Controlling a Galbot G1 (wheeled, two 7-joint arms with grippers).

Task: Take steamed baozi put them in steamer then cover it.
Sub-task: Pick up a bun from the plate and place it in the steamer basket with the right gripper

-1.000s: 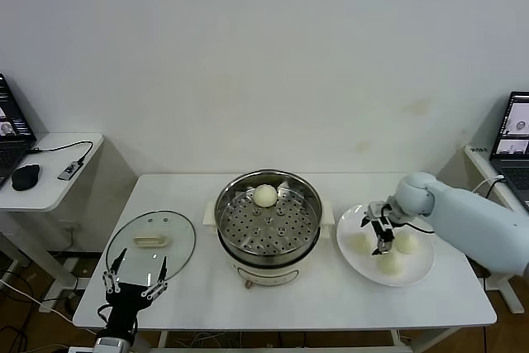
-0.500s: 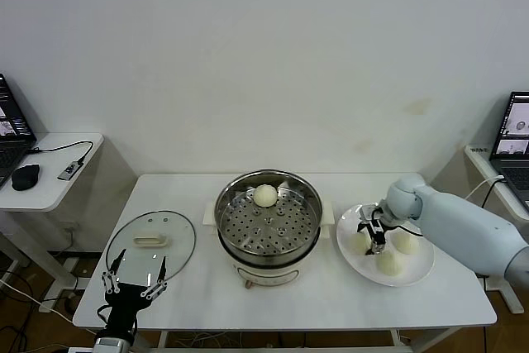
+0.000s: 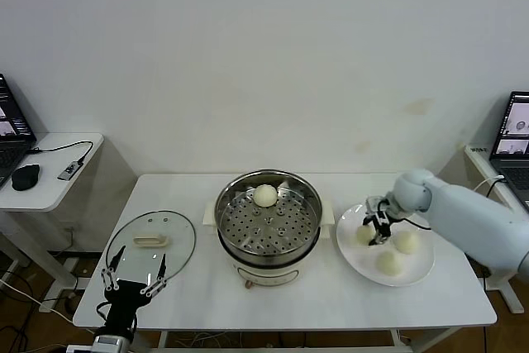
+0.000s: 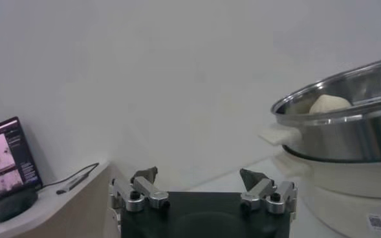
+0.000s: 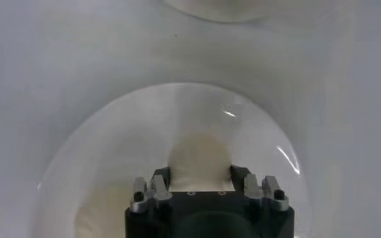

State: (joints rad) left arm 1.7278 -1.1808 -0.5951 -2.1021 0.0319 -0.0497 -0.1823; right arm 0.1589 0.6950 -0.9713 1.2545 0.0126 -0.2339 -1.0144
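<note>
The right end effector (image 3: 377,230) grips a steamed baozi (image 5: 199,157) over the white plate (image 3: 417,270). One baozi (image 3: 264,195) sits in the steamer (image 3: 269,219). The left end effector (image 3: 132,283) waits open beside the cover (image 3: 151,242).

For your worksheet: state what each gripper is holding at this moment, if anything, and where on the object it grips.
The right gripper is shut on a baozi over the plate, pinching its two opposite sides. The left gripper is open, holding nothing.

A plain off-white wall (image 3: 264,64) fills the frame from nine to three o'clock. A white rectangular table (image 3: 207,295) stands centrally towards six. At nine o'clock a small white side desk (image 3: 50,183) carries a black computer mouse (image 3: 25,176), a cable and an open laptop (image 3: 10,130). At three o'clock, another open laptop (image 3: 514,134) sits on a white stand.
</note>
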